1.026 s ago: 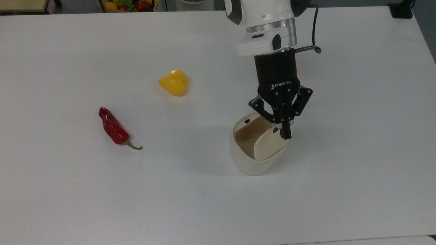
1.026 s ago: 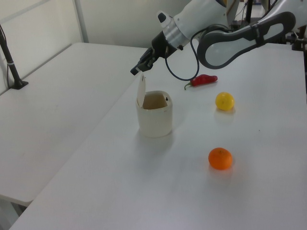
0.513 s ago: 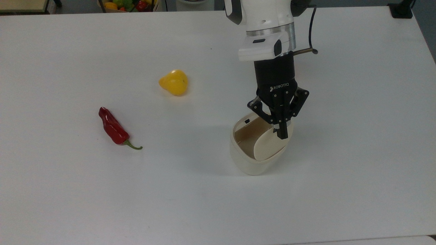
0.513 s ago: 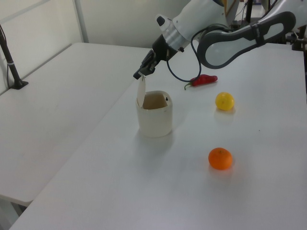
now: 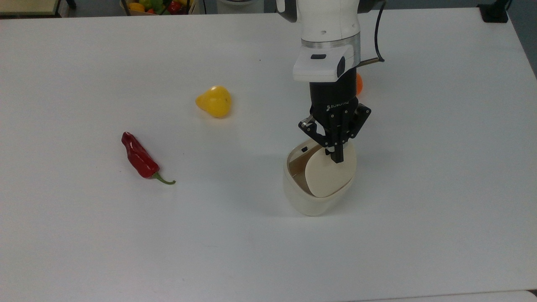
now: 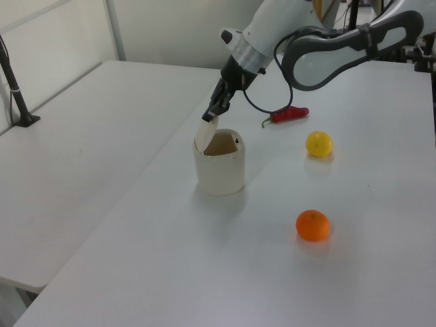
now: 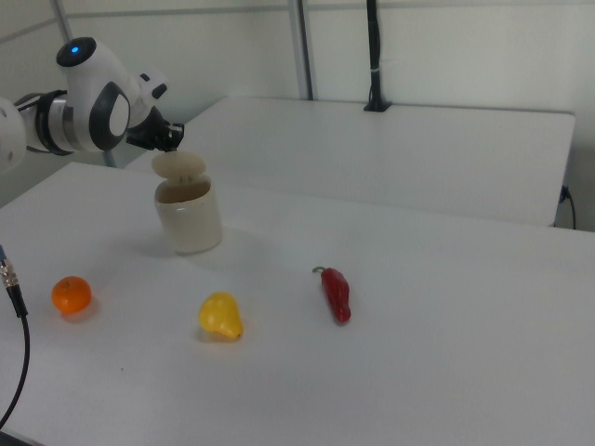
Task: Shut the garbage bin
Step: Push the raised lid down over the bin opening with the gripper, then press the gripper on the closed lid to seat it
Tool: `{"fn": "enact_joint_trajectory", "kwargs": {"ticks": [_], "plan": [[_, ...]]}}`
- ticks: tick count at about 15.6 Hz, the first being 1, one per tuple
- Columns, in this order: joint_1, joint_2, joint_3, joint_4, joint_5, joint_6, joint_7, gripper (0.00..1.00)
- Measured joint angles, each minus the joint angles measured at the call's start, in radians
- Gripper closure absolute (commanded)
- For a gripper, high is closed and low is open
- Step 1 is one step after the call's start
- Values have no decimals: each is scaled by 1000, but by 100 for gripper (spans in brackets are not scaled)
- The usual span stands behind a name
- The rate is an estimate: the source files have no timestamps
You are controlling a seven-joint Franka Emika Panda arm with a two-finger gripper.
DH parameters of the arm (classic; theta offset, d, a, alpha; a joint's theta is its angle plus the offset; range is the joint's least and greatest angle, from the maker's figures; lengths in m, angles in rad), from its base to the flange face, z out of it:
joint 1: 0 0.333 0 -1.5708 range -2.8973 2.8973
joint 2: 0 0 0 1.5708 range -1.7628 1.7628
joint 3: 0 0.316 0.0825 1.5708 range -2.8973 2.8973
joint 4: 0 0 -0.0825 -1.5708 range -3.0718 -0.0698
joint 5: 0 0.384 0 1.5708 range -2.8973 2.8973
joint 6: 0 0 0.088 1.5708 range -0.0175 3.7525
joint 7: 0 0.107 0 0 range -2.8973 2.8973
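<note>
Top view: chili (image 5: pixel 140 160) at left, pear (image 5: pixel 214 101) between, bin (image 5: pixel 312 193) right; jaws above bin lid (image 5: pixel 329 174).

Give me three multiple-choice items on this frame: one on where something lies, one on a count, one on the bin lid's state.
1. In the top view, the red chili pepper lies on which side of the garbage bin?
A. the top view's left
B. the top view's right
C. inside it

2. How many loose pieces of produce lie on the white table in the right view?
A. one
B. three
C. five

3. The lid is
A. flat shut
B. partly tilted over the opening
C. lying on the table

Key: 1 A, the red chili pepper lies well to the top view's left of the garbage bin. 2 B, the orange, the yellow fruit and the pepper lie on the white table. 3 B, the lid slants with a gap open beside it, the gripper at its upper edge.
</note>
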Motion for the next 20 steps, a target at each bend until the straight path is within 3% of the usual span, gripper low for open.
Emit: {"fn": "enact_joint_trajectory", "kwargs": {"ticks": [13,20], "plan": [[-11,-16,-14,-10,-1,-204,-73,100],[-11,0,-14,-29,-1,-217,-78,100]]}}
